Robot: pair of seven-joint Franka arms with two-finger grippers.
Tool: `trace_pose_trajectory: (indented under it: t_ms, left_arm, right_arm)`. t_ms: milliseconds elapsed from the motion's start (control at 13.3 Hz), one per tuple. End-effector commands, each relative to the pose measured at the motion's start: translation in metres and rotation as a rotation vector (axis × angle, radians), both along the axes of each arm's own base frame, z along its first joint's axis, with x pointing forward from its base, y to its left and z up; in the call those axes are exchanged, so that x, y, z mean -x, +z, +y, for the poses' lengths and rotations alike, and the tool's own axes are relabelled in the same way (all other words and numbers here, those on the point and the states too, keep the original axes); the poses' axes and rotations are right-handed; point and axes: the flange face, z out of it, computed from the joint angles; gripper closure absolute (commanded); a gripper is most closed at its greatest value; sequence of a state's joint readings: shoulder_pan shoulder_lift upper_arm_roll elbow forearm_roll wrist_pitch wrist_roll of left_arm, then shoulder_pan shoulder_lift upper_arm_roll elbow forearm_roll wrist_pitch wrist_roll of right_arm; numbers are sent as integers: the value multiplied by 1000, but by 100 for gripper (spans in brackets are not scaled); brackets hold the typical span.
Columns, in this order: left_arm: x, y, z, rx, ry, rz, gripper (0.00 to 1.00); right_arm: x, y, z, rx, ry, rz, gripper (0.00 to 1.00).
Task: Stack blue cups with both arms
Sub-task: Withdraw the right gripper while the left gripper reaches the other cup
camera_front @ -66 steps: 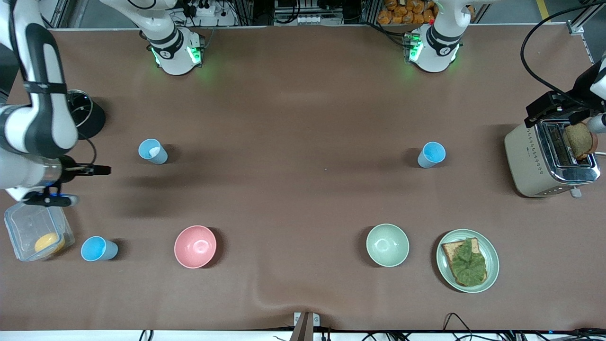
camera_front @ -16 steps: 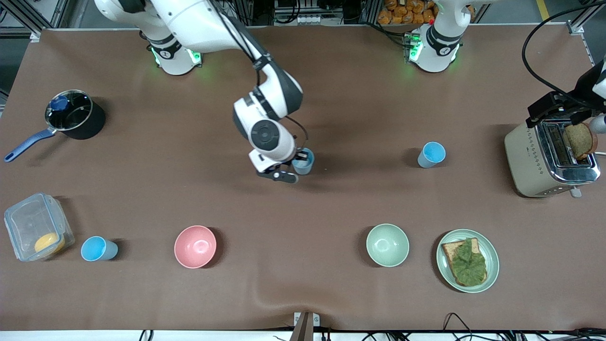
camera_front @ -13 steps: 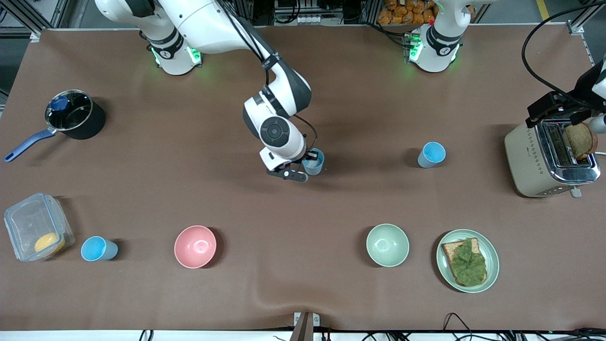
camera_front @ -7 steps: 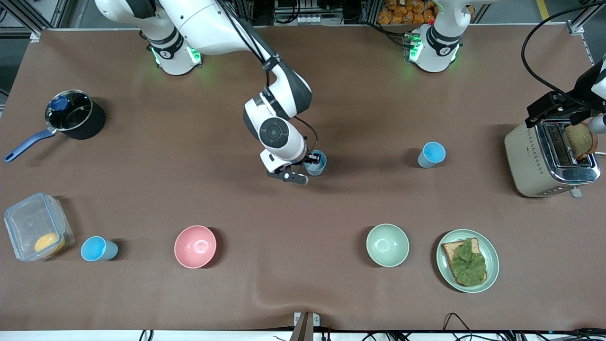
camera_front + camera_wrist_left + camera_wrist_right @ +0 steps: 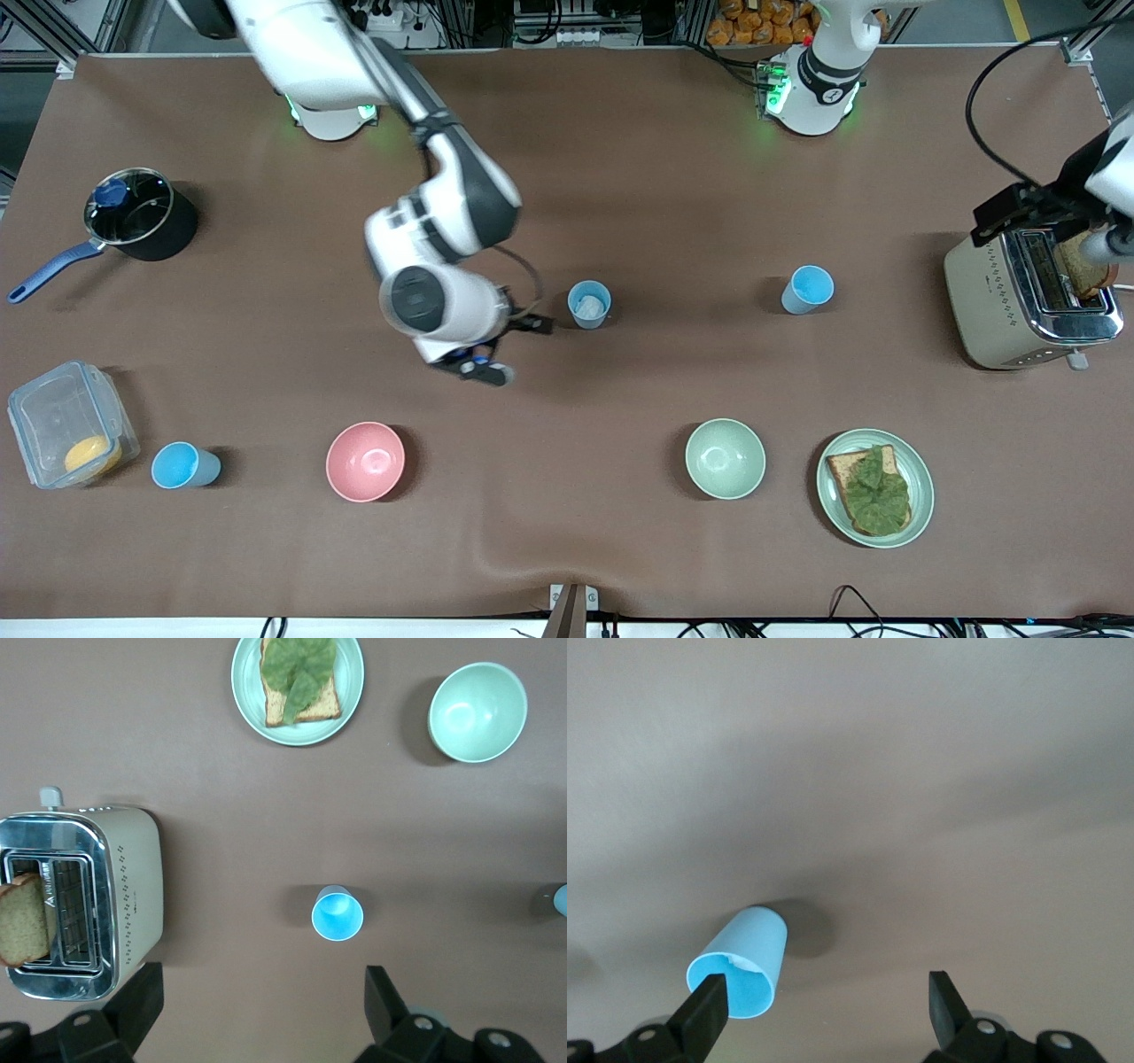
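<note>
The front camera sits high up and looks down on the whole brown counter, facing both robot bases. The left wrist camera looks straight down from up high. It shows the toaster and one blue cup, like the front view. The right wrist camera is low and close to the middle cup.
</note>
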State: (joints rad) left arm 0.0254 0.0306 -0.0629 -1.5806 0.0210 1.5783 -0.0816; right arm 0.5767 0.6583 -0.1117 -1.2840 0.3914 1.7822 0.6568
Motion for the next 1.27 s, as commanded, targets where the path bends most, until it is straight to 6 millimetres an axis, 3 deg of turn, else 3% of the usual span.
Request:
trace_pose_trajectory:
  t_ms: [0,150,300,450,675,825,1050,1200]
  left_arm:
    - [-8,-9,5,21,-9,17,0]
    - [-8,-17,5,18,-11,28,0]
    - [-5,-45,-1,11,-22,80,0]
    - [-5,-76,-29,20,-60,91,0]
    - [-10,-132,-53,28,-91,33,0]
    - [-1,-172,-73,70,-93,9,0]
    - [16,-240,-90,89,-96,-23,0]
    - [33,-283,-100,111,-65,-21,0]
  right_arm:
    - [-15,40,-62,-46,9,22,0]
    - [-31,50,-123,-61,27,39,0]
    - [-44,56,-180,-66,71,14,0]
    - [-51,61,-225,20,74,-2,0]
    - [-50,77,-277,72,124,-3,0]
    - [-52,86,-313,79,146,-18,0]
    - [-34,121,-355,89,127,-57,0]
    - [-17,150,-371,146,138,-85,0]
